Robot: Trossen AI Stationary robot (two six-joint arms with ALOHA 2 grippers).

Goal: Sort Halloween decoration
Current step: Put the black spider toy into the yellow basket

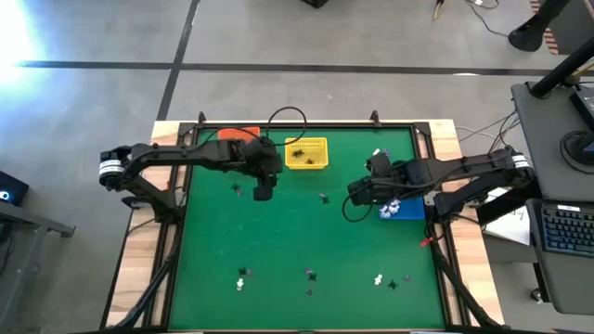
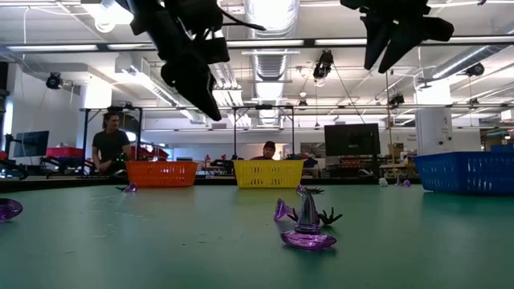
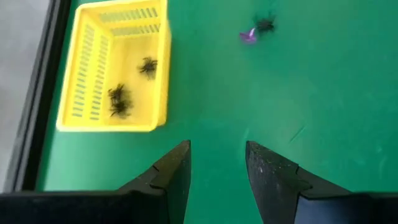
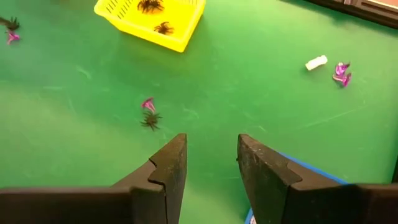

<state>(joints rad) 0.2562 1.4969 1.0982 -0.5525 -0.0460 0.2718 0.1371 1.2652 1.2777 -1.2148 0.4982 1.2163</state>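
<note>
The Halloween decoration is tiny trinkets scattered over the green table. A purple hat with a black spider (image 1: 324, 198) lies mid-table, between the grippers; the right wrist view shows the pair (image 4: 149, 115) ahead of the fingers. Several more trinkets (image 1: 311, 274) lie along the near edge, and one (image 1: 237, 188) lies left of my left gripper. Black spiders (image 3: 118, 99) sit in the yellow basket (image 1: 318, 162). My left gripper (image 3: 217, 165) hangs open above the table, near that basket. My right gripper (image 4: 211, 158) hangs open beside the blue basket (image 1: 408, 211), higher up. Neither has anything between its fingers.
An orange basket (image 1: 243, 134) stands at the far edge, left of the yellow one. The blue basket holds white trinkets (image 1: 390, 206). A white piece (image 4: 316, 62) and a purple one (image 4: 341, 73) lie farther off on the table. People stand in the room behind (image 2: 108, 140).
</note>
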